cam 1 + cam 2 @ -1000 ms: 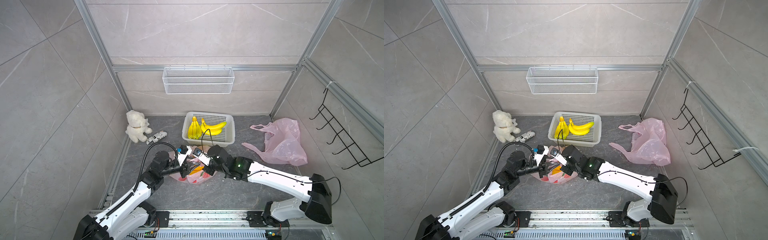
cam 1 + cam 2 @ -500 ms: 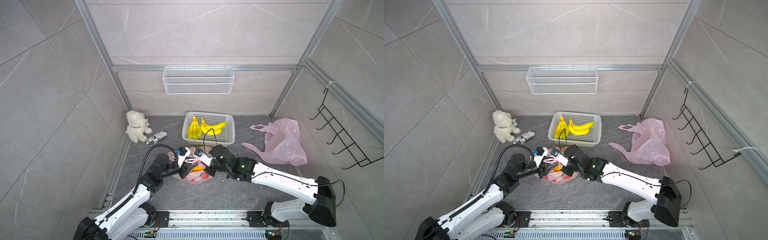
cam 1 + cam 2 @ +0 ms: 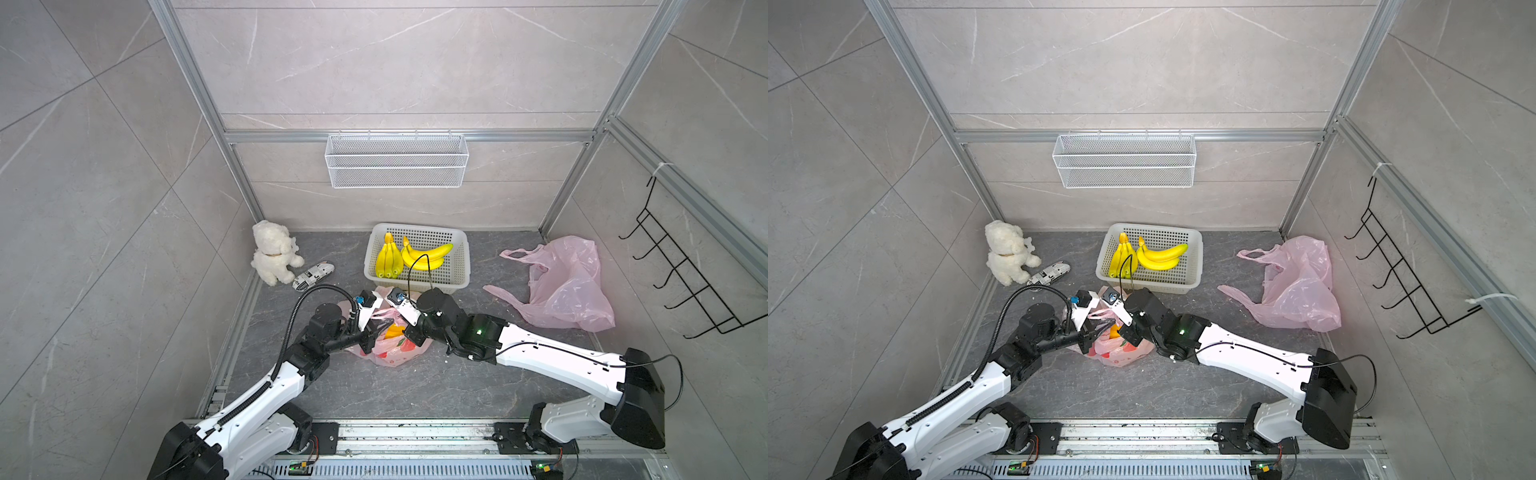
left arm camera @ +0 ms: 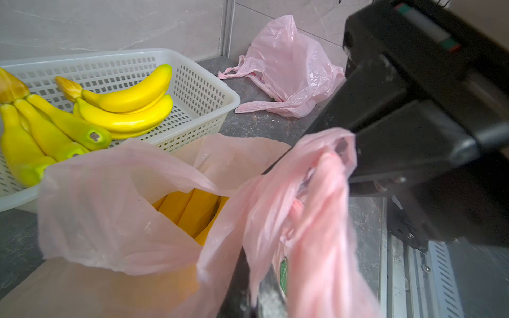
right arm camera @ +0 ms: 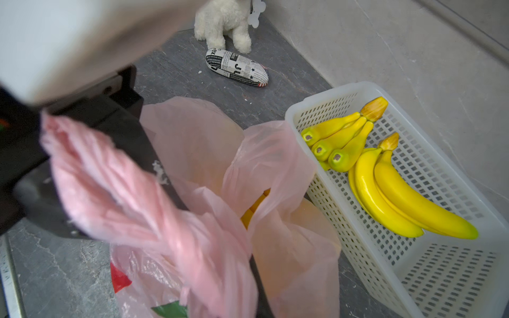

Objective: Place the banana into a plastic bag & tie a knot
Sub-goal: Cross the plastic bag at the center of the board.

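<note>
The left tool (image 3: 376, 332) is pinching together on a twisted pink handle (image 5: 115, 187) of the plastic bag (image 3: 392, 353). The left wrist view is showing film caught between its fingers (image 4: 264, 297). The right tool (image 3: 409, 332) is facing it from 3 o'clock, just beside it, and is likewise clamping shut on bunched handle film (image 4: 322, 209) of the same bag. In both top views the 2 tools are meeting over the bag's mouth.

The bag is sitting on the grey table (image 3: 395, 395) between the 2 arms, with its mouth gaping. The banana (image 4: 192, 212) is lying inside it, showing as a yellow bunch through the opening.

At 12 o'clock from the bag, just beside it, a white basket (image 3: 459, 266) is holding 2 more bunches, 1 (image 3: 388, 262) lying straight and 1 (image 3: 428, 255) curving. Toward 2 o'clock, well apart, a spare pink bag (image 3: 569, 286) is lying crumpled. Toward 10 o'clock a white plush bear (image 3: 272, 257) is sitting in the corner with a newsprint pouch (image 3: 313, 276) lying next to it. A wire shelf (image 3: 397, 166) is hanging on the back wall, and a black hook rack (image 3: 681, 282) is hanging on the right wall.
</note>
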You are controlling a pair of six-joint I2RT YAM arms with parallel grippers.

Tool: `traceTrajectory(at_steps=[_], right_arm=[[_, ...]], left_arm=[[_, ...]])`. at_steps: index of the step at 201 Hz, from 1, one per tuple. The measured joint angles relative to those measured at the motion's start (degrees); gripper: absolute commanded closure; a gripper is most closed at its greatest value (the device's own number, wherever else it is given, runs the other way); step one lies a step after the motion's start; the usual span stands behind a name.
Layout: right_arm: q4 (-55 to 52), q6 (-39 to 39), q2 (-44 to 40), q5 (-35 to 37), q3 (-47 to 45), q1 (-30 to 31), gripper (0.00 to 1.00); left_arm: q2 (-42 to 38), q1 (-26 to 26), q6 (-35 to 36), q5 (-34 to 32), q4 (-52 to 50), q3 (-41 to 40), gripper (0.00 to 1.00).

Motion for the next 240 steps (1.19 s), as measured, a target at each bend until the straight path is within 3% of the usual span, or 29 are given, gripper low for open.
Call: traceTrajectory(at_steps=[66, 155, 199, 240], right_arm=[[3.5, -0.1, 0.0, 5.9, -2.1, 0.2, 1.0], [13.6, 3.7, 1.6, 9.9, -5.2, 0.3, 1.0], [20.5, 6.4, 1.5, 10.2, -9.7, 0.2, 1.0], [28.0, 14.1, 0.7, 7.3, -13.9, -2.2, 1.0]], left_arm=[[-3.6, 0.0, -1.7, -1.0, 0.6, -0.5, 1.0], [3.3, -1.1, -7.5, 5.8, 7.9, -0.5, 1.0], [8.0, -5.2, -10.1, 4.9, 12.8, 0.4, 1.0], [11.3, -6.2, -12.8, 2.9, 17.3, 0.4, 1.0]])
